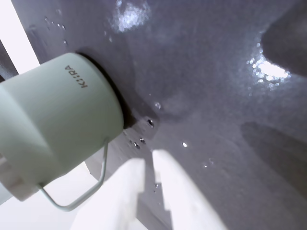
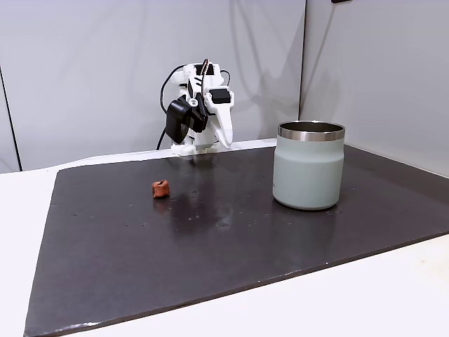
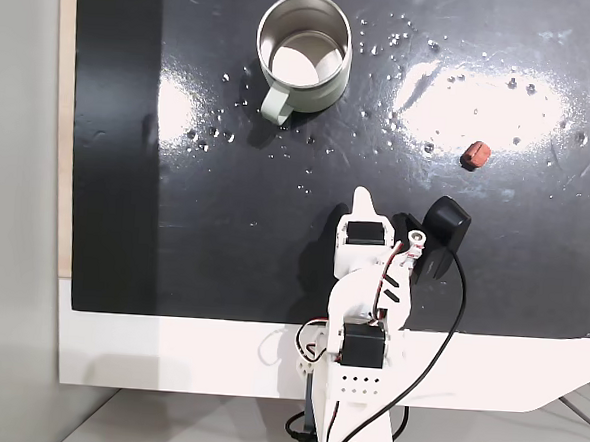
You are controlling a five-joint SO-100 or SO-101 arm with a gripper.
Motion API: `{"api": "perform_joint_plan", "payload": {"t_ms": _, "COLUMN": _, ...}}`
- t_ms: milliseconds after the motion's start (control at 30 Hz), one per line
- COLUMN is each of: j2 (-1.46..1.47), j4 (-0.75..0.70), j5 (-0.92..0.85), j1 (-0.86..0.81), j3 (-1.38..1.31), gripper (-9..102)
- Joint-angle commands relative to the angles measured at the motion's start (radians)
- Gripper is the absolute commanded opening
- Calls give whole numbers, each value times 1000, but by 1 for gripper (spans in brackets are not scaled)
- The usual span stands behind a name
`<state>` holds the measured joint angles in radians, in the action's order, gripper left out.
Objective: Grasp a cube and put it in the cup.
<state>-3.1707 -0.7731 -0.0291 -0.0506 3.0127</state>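
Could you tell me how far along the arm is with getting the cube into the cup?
Nothing looks done yet. The cube lies on the dark mat, well apart from the cup, which looks empty from above in a fixed view. The tool holds nothing; its fingers are close together, pointing near the cup rather than the cube. Reaching, grasping, carrying and dropping all remain.

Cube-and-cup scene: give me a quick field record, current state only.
cube: reddish-brown, on the dark mat, loose
cube side: right of the arm in the top-down fixed view
cup: pale green, steel rim, upright, nothing visible inside
cup handle: broad flat loop, seen edge-on in the wrist view
gripper: near the arm's base, above the mat, holding nothing
jaws: fully closed
cube to cup: well apart
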Motion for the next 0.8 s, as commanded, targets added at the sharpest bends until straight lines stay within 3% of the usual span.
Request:
{"api": "perform_joint_plan", "payload": {"t_ms": 0, "j2": -8, "j4": 31, "j5": 83, "j1": -37, "j3": -8, "gripper": 0}}
{"api": "perform_joint_plan", "payload": {"t_ms": 767, "j2": -8, "j4": 29, "j5": 60, "j1": -44, "j3": -9, "gripper": 0}}
